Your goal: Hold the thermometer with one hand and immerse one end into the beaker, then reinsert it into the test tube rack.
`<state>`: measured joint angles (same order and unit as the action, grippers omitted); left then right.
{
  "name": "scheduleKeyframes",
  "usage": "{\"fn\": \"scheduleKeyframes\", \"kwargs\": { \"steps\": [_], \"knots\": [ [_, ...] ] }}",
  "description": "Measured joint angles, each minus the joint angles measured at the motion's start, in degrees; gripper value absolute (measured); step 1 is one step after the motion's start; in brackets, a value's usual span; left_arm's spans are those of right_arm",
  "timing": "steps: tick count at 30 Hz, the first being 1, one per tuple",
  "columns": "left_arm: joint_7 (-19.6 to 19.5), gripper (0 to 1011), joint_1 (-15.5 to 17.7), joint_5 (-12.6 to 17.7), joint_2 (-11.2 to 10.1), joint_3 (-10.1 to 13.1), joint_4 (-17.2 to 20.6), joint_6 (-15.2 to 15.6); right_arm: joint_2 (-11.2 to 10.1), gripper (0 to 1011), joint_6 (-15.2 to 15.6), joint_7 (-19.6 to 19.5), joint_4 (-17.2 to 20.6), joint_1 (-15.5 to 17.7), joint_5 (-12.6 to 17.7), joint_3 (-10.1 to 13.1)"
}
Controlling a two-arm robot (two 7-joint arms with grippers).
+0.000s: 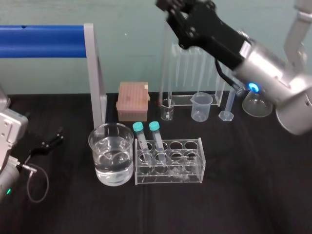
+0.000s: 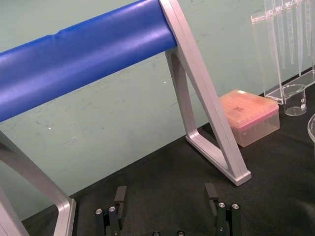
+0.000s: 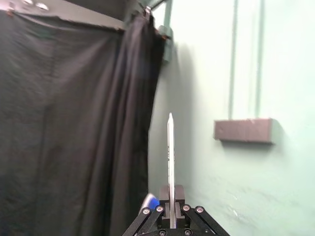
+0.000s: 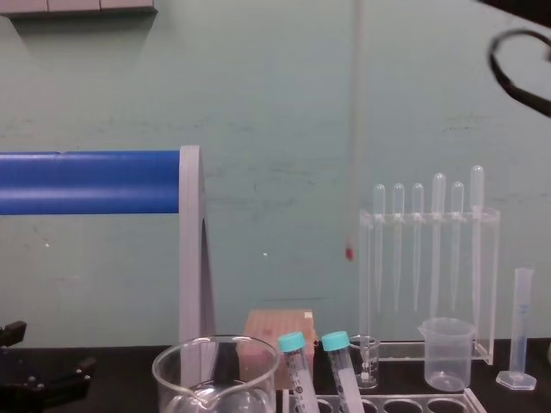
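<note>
My right gripper point(image 1: 171, 12) is raised high over the back of the table, shut on the thermometer point(image 4: 353, 129). The thin glass rod hangs straight down from it, and its red bulb point(image 4: 349, 252) is well above the tabletop, over the small vessels at the back. In the right wrist view the rod's upper end point(image 3: 170, 157) sticks out from between the closed fingers. The wide glass beaker point(image 1: 111, 153), holding clear liquid, stands front centre. Right beside it is the test tube rack point(image 1: 192, 163) with two teal-capped tubes point(image 1: 146, 139). My left gripper point(image 2: 166, 196) rests open and empty at the far left of the table.
A blue bar on a grey frame point(image 1: 95, 73) spans the left. At the back stand a pink tip box point(image 1: 132, 101), a tiny glass beaker point(image 1: 167, 109), a plastic beaker point(image 1: 201, 106), a pipette stand point(image 4: 428, 258), a graduated cylinder point(image 1: 227, 105) and a flask point(image 1: 257, 105).
</note>
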<state>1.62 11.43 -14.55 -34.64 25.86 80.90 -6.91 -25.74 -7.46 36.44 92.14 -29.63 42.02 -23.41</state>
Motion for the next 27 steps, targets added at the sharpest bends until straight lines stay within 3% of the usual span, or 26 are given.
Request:
{"fn": "scheduleKeyframes", "kwargs": {
  "steps": [5, 15, 27],
  "knots": [
    [0.0, 1008, 0.0, 0.0, 0.0, 0.0, 0.0, 0.0, -2.5, 57, 0.7, -2.9, 3.6, 5.9, -0.1, 1.2],
    [0.0, 1008, 0.0, 0.0, 0.0, 0.0, 0.0, 0.0, -3.4, 57, 0.1, -4.3, 4.2, 12.4, -0.9, 1.5],
    [0.0, 1008, 0.0, 0.0, 0.0, 0.0, 0.0, 0.0, -2.5, 57, -1.5, -4.6, 1.2, 13.6, -3.4, 2.4]
  ]
}}
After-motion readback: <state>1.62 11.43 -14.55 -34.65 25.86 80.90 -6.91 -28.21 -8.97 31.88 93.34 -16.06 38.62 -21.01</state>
